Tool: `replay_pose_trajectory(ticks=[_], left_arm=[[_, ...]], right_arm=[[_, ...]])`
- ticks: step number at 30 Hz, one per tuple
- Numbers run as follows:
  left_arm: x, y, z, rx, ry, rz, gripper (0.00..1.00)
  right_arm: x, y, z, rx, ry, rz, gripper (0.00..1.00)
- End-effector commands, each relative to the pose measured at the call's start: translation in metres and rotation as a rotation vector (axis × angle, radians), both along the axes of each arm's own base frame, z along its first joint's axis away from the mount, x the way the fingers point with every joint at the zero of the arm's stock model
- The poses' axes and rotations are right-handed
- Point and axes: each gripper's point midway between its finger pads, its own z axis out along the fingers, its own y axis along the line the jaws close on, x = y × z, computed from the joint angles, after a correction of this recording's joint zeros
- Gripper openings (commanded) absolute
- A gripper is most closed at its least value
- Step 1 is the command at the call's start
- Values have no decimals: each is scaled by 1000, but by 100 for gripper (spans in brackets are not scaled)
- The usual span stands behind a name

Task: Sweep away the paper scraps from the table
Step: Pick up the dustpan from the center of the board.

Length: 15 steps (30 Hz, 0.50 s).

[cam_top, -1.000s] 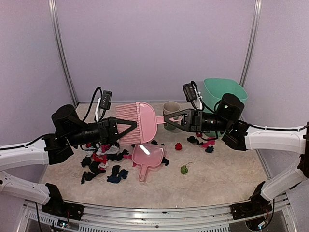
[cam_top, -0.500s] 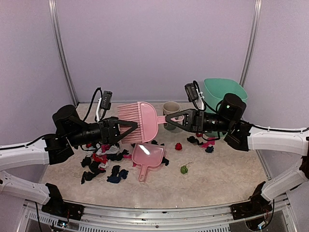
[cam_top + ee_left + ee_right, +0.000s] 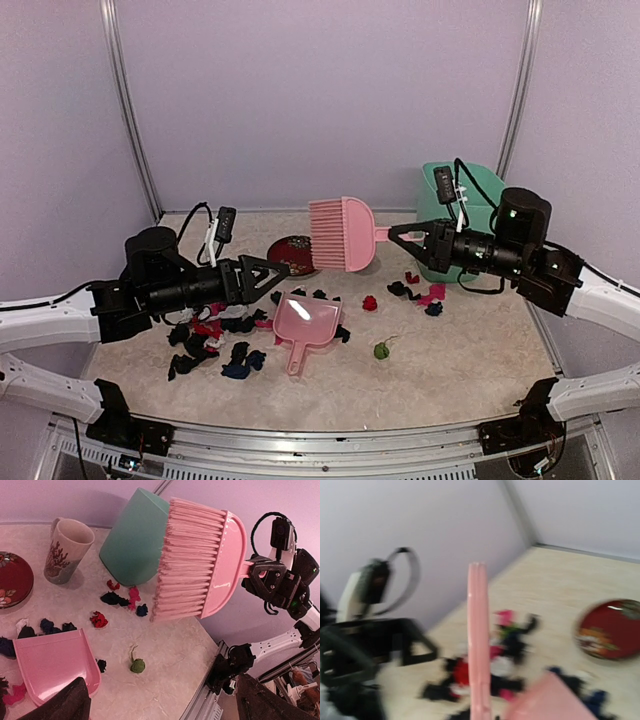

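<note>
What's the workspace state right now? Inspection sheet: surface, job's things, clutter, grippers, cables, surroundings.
Surface: table beige, mottled, littered.
Job's things: paper scraps heaped on the left, a smaller group by the teal bin, a few loose between; none in the dustpan, which lies flat on the table.
Clutter: red plate, cup.
Grippers: left gripper open, empty; right gripper shut on the brush handle, brush in the air.
Cables: cable loop at the right wrist camera, another at the left; neither snagged.
Surroundings: walls plain lilac; nothing else seen.
</note>
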Motion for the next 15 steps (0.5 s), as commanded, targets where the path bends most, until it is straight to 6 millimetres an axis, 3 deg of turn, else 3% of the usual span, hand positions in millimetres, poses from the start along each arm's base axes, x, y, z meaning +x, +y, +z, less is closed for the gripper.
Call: replay_pose_trajectory(ticks=[1,6,9,15], left_arm=[[-1,10,-47,173,101,111,99],[-14,6,-85,392,175,206,97],[-24,-6,-104,493,186,210,97],[-30,-21,-137,619,243,220,93]], right_arm=[[22,-33,-19,-176,-42,-200,0],[28,-45,-29,-259,-53,-257,0],[29,-47,-32,-281,-58,-266,0],[29,-48,-40,-311,-41,-266,0]])
